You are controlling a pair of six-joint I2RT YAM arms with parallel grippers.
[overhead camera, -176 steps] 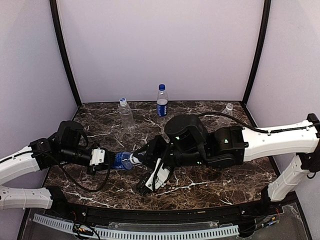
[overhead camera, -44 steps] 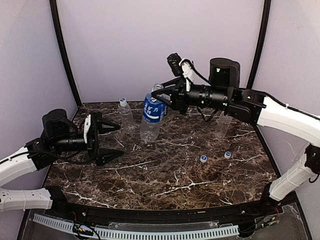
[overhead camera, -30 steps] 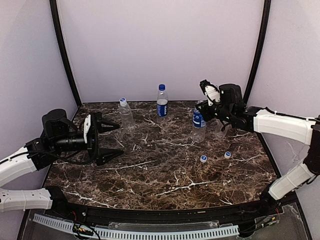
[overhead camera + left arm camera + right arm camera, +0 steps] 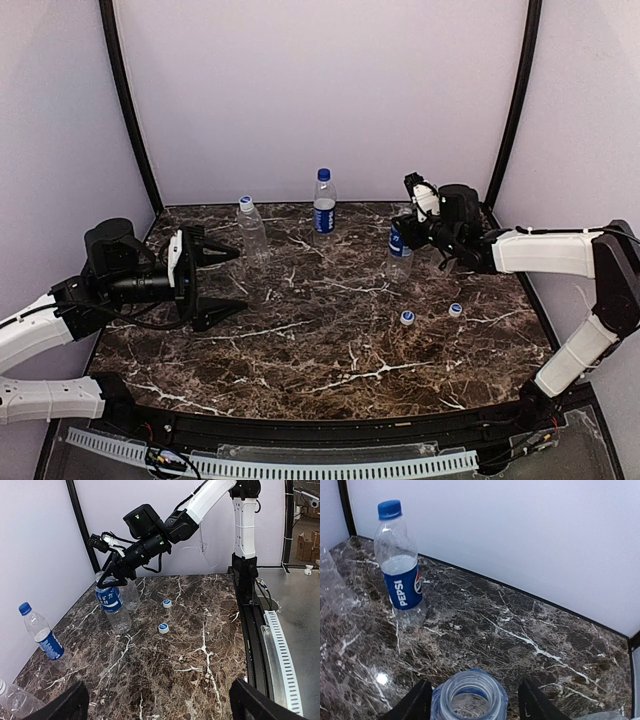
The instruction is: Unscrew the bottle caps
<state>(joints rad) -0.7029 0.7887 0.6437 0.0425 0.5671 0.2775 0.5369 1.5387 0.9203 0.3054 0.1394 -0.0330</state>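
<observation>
Judging by its thin walls, the Pepsi bottle (image 4: 400, 575) is light and crushable, best held near the neck under its blue cap (image 4: 389, 509); left gripper (image 4: 232, 280) gapes wide, right gripper (image 4: 475, 702) straddles the open bottle (image 4: 114, 611) to its right, grip unclear.

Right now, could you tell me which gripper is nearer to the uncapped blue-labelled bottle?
Right. The right gripper straddles the uncapped bottle at its open neck; the left gripper hangs open, well away.

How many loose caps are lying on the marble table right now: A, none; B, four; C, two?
C: two loose caps lie a little apart on the marble table, toward its right side, and no others are off a bottle in any view.
</observation>
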